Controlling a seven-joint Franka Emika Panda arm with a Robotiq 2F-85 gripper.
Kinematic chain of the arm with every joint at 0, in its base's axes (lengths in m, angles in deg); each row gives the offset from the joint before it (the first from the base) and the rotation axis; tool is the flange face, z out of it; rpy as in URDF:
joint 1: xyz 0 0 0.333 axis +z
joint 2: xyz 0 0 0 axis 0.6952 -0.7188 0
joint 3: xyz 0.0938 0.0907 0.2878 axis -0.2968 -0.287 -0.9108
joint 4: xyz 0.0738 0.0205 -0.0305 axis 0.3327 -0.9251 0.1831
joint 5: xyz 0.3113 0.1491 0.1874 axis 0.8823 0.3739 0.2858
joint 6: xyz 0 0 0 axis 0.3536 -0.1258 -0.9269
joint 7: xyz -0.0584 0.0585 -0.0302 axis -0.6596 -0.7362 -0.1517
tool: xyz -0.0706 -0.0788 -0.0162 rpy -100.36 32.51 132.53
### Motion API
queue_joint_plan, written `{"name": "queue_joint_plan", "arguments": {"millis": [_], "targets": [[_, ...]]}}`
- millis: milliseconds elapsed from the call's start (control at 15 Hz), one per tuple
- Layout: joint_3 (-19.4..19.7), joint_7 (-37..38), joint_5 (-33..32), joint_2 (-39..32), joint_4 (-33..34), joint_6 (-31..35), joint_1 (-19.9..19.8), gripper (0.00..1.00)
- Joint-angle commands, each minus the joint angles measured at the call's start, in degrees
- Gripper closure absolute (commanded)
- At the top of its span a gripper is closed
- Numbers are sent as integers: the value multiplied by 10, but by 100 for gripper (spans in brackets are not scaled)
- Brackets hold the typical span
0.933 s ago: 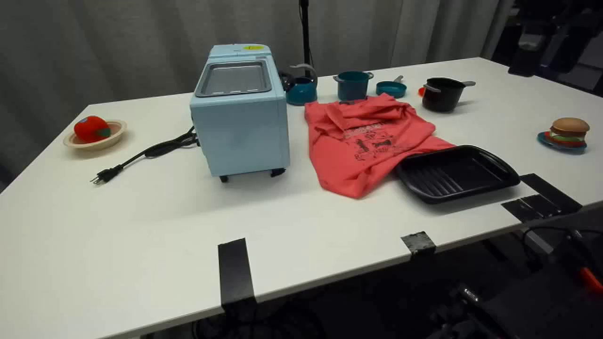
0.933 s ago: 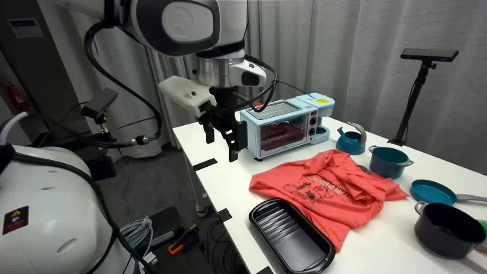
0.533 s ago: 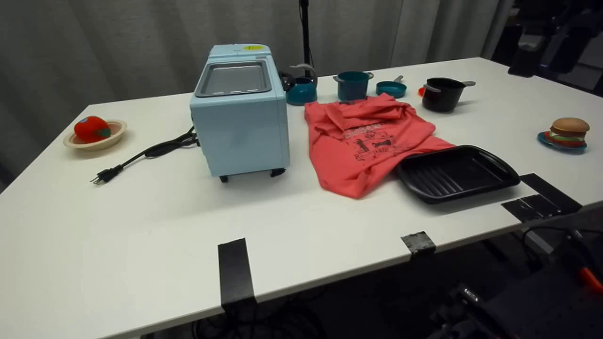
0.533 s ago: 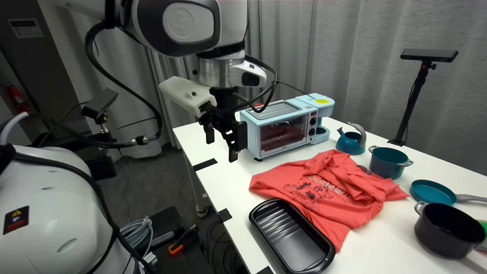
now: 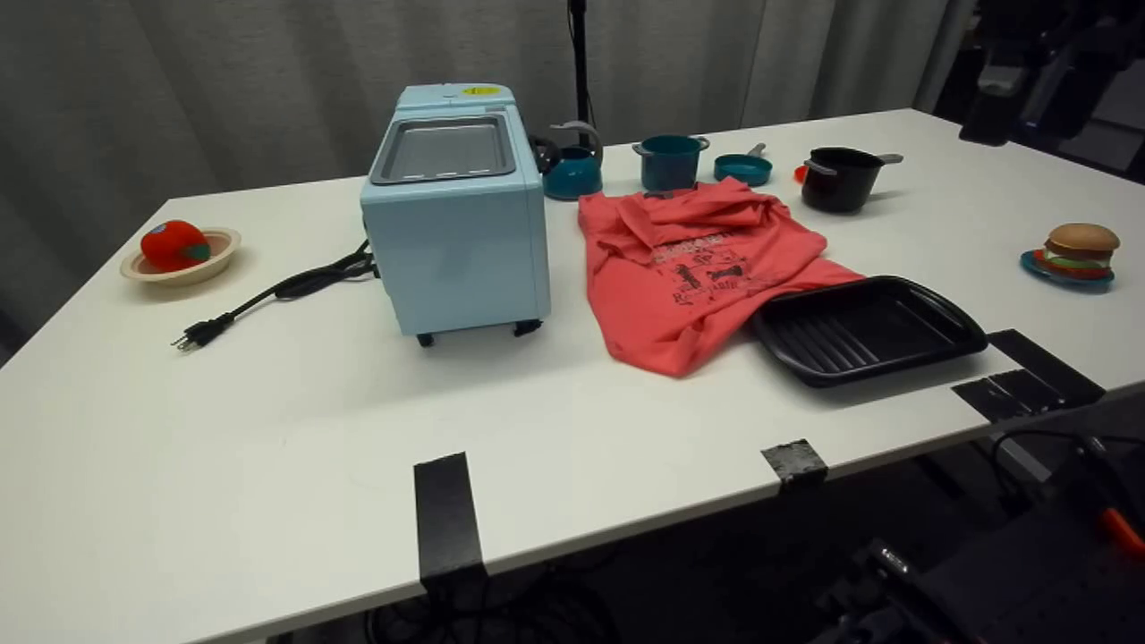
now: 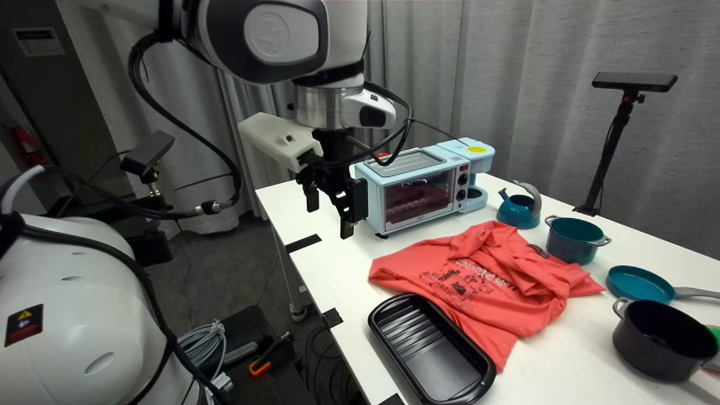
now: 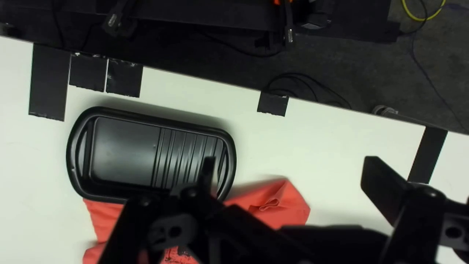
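My black gripper (image 6: 329, 216) hangs above the table near its front edge, its fingers spread wide with nothing between them. In the wrist view the gripper (image 7: 290, 163) reaches up from the bottom, jaws far apart. Beneath it a corner of a crumpled red T-shirt (image 7: 289, 201) shows; the gripper body hides much of the rest. A black ridged baking tray (image 7: 124, 150) lies to the left there, overlapping the shirt's edge. The light blue toaster oven (image 6: 419, 197) stands just behind the gripper in an exterior view. Elsewhere the gripper (image 5: 1022, 125) is a dark blur at top right.
Behind the shirt stand a teal kettle (image 6: 513, 214), a teal pot (image 6: 571, 247), a teal pan (image 6: 635, 283) and a black pot (image 6: 647, 349). A toy burger (image 5: 1081, 250), a bowl (image 5: 183, 275) with a red tomato (image 5: 172, 246), and a power cord (image 5: 309, 282) also lie on the table.
The arm and gripper have shifted very slightly, to the right in the exterior view that shows the whole arm. The jaws stay open, and the objects on the table have not moved.
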Motion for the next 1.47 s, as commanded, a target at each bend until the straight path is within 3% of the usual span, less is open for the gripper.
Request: {"name": "queue_joint_plan", "arguments": {"millis": [0, 800, 1067, 1400], "targets": [[-3, -1, -1, -45, 34, 28, -3, 0], [-22, -2, 8, -268, 130, 229, 8, 0], [-28, -4, 10, -324, 162, 252, 7, 0], [-31, 0, 3, -326, 160, 248, 0, 0]]}}
